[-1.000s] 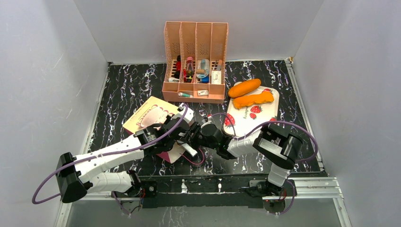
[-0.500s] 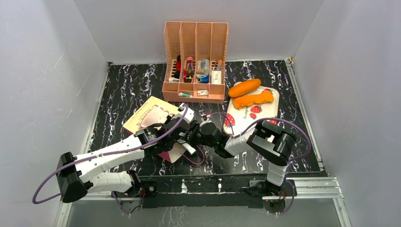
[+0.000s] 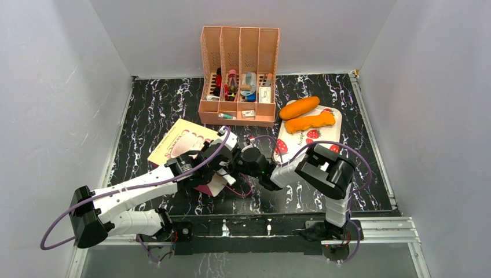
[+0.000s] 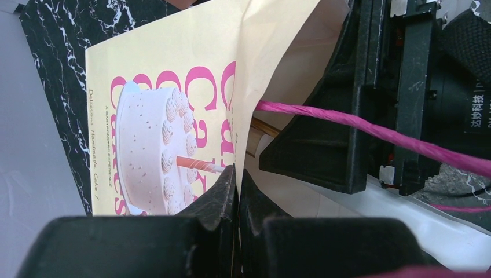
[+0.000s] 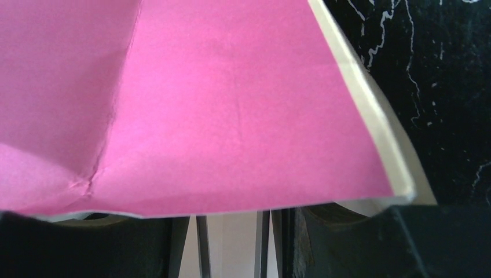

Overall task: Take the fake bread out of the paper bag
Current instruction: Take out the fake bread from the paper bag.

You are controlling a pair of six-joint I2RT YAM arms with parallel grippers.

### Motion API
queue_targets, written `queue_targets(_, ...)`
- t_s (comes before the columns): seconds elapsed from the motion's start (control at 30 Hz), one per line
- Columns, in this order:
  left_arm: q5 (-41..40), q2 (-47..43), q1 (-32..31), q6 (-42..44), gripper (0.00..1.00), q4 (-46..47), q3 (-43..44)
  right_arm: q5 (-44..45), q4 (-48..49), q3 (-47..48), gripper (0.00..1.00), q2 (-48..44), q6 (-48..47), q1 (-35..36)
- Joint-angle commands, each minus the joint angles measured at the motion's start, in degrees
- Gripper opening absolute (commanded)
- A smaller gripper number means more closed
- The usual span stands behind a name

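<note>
The paper bag lies flat on its back, its cake picture and "Cakes" lettering facing up. My left gripper is shut on the upper edge of the bag's mouth and holds it lifted. My right gripper reaches into that mouth, under the magenta side panel. Its jaws stand apart, with pale bag paper in the gap, and the tips are hidden by the panel. Two pieces of fake bread lie on the strawberry tray: an oval roll and a knobbly stick. Inside the bag no bread shows.
A peach plastic organiser with small items stands at the back centre. A pink cord handle runs across the right gripper's black body. Grey walls close in the black marbled table on three sides.
My right arm has pushed toward the back, carrying its gripper deeper into the bag's mouth. The bag has slid slightly left. My left gripper keeps its hold on the edge.
</note>
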Motion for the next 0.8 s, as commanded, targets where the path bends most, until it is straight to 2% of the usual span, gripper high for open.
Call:
queue_targets(0.0, 2.1, -1.0, -0.1, -0.2, 0.00, 0.1, 1.8, -0.2, 7.4, 3.9, 0.47, 1.4, -0.3, -0.6)
queue_targets(0.77, 1.4, 1.2, -0.1, 2.4, 0.00, 2.1, 2.5, -3.8, 8.3, 8.7, 0.50, 5.7, -3.5, 0.3)
